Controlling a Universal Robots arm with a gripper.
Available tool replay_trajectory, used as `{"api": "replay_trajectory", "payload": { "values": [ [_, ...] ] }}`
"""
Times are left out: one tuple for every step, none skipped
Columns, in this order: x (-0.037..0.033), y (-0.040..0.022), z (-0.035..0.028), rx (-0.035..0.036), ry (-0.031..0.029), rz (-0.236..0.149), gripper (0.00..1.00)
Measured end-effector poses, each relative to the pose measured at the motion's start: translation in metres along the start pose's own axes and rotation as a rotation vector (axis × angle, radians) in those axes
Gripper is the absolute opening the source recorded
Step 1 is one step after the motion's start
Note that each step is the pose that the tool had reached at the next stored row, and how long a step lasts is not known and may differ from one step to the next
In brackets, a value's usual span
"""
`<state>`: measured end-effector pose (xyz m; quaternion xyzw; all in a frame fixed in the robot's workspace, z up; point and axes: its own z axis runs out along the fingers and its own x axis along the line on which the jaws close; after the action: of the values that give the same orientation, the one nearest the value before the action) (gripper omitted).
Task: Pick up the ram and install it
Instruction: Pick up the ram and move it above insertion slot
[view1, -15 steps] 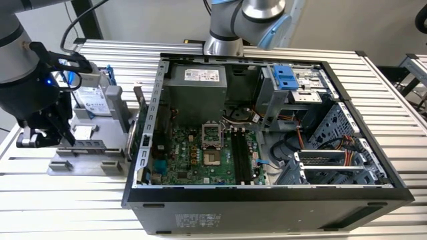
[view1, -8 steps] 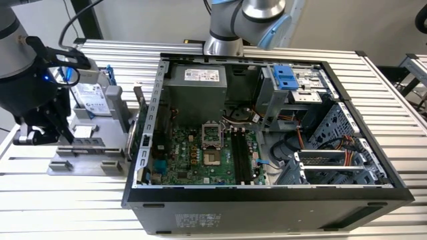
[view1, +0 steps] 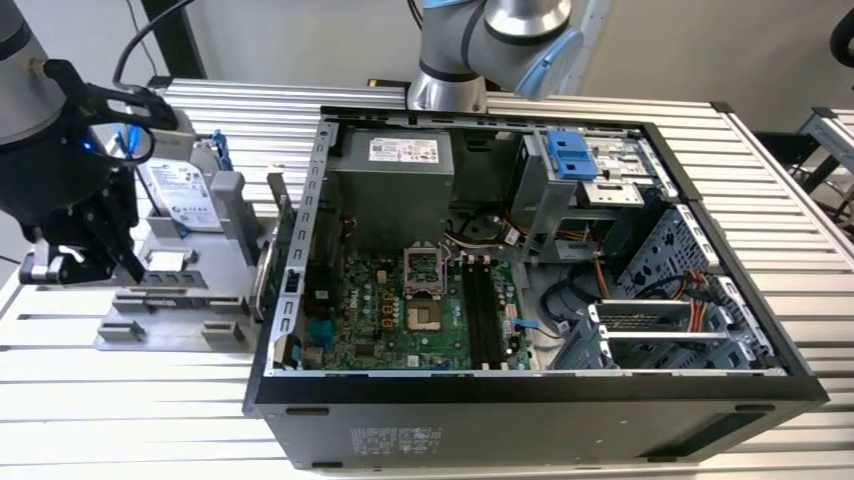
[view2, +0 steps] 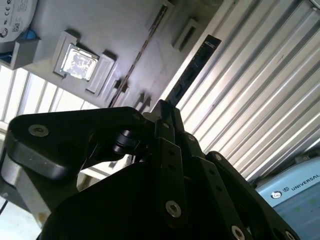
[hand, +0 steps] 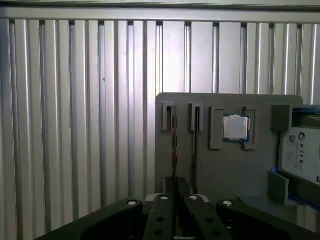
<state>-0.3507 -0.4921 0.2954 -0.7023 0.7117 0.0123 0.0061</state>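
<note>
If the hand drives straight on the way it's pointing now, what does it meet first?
Most likely the grey slotted holder, which lies directly ahead of the hand and the long, narrow dark circuit-board stick it grips. How close they are is unclear.

Slatted table (view1: 787, 190) bearing computer case (view1: 534, 425), grey fixture (view1: 187, 332)

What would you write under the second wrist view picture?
The gripper holds the ram, a long dark stick, by the grey parts holder with a shiny chip.
</note>
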Motion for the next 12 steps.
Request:
{"api": "replay_trajectory", "payload": {
  "values": [
    [0.0,0.0,-0.0009,0.0,0.0,0.0,0.0],
    [0.0,0.0,-0.002,0.0,0.0,0.0,0.0],
    [-0.0001,0.0,-0.0031,-0.0001,0.0,0.0,0.0],
    [-0.0001,0.0,-0.0042,0.0,0.0,0.0,0.0],
    [-0.0001,0.0,-0.0053,0.0,0.0,0.0,0.0],
    [-0.0002,0.0,-0.0063,-0.0001,0.0,0.0,0.0],
    [-0.0002,0.0,-0.0072,0.0001,-0.0001,0.0,0.0],
    [-0.0002,0.0,-0.0082,0.0,0.0,0.0,0.0],
    [-0.0002,0.0001,-0.0093,0.0,0.0,0.0,0.0],
    [-0.0003,0.0001,-0.0103,0.0,0.0,0.0,0.0],
    [-0.0003,0.0001,-0.0113,0.0001,-0.0001,0.0,0.0],
    [-0.0003,0.0001,-0.0123,0.0,0.0,0.0,0.0]
  ]
}}
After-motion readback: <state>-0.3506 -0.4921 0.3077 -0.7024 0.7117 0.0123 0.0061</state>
